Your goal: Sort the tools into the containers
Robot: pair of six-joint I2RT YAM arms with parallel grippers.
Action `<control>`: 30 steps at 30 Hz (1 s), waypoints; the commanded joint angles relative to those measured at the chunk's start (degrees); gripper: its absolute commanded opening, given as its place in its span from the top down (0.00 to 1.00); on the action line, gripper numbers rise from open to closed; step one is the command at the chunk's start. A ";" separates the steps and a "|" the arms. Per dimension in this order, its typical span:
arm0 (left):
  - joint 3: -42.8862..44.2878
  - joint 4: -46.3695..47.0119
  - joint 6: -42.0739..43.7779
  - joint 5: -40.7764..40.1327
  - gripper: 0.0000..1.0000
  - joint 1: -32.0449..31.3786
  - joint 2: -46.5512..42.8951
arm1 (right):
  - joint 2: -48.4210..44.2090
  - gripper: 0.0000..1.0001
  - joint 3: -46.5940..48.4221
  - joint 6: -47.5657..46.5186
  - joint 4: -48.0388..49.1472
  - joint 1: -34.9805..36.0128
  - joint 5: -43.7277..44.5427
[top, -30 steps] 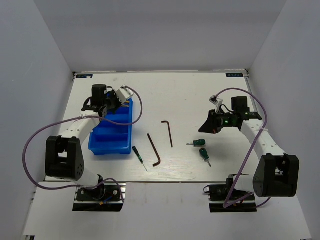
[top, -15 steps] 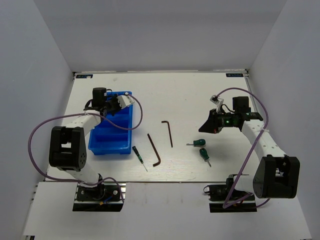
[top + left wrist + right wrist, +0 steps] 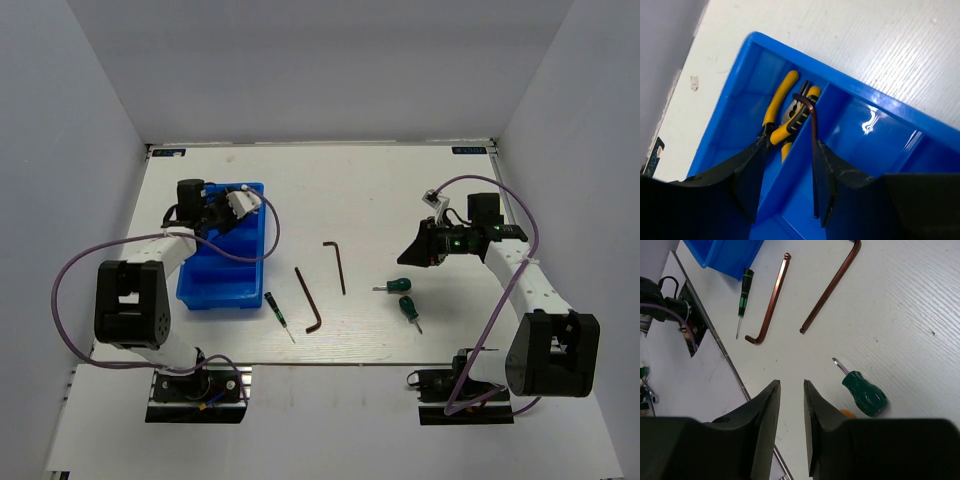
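Left tool (image 3: 791, 145) hung spread over the tray (image 3: 880, 107), one hex key (image 3: 813, 150) beside its right finger.
Right tool (image 3: 791, 385) was barely parted, empty; at its 8 o'clock the surface (image 3: 400, 180) held two more hex keys (image 3: 308, 297), three screwdrivers (image 3: 400, 286).

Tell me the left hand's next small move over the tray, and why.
Probably lift the left hand straight up, clear of the blue tray. Its fingers stand well apart, and the hex key between them seems released into the compartment beside the pliers.

Left claw (image 3: 787, 197) farther left over tray (image 3: 840, 82)
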 commanded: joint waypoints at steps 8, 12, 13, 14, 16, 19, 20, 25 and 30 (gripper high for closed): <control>12.56 -5.07 -33.32 7.58 1.00 -2.94 -9.75 | 0.55 1.00 0.78 2.29 -0.42 -0.53 2.86; 19.78 -14.20 -46.87 15.75 1.00 -7.50 -6.78 | 0.46 0.83 1.49 3.34 -0.34 -0.53 6.37; 20.58 -15.62 -47.76 16.54 1.00 -9.08 -6.24 | 0.46 0.70 1.40 3.61 -0.25 -0.35 6.73; 21.11 -16.68 -47.77 16.55 1.00 -12.66 -6.24 | 0.20 0.57 1.49 3.61 0.01 -0.27 7.08; 21.11 -19.49 -47.07 16.03 0.95 -16.72 -5.71 | 0.11 0.34 1.31 3.70 0.19 -0.70 8.14; 21.11 -20.03 -47.85 16.02 0.86 -23.93 -4.93 | 0.20 0.47 1.40 4.13 0.28 -0.53 9.19; 20.50 -20.03 -48.90 15.07 0.84 -25.43 -3.96 | 0.63 0.58 1.66 4.22 0.02 -0.62 9.28; 15.24 -14.24 -67.15 1.82 0.77 -34.66 -1.41 | 2.04 0.90 2.54 5.54 -0.78 -0.53 13.49; 17.15 -17.21 -85.35 -14.44 0.91 -38.71 4.47 | 2.13 0.62 2.81 7.04 -0.52 -0.53 18.32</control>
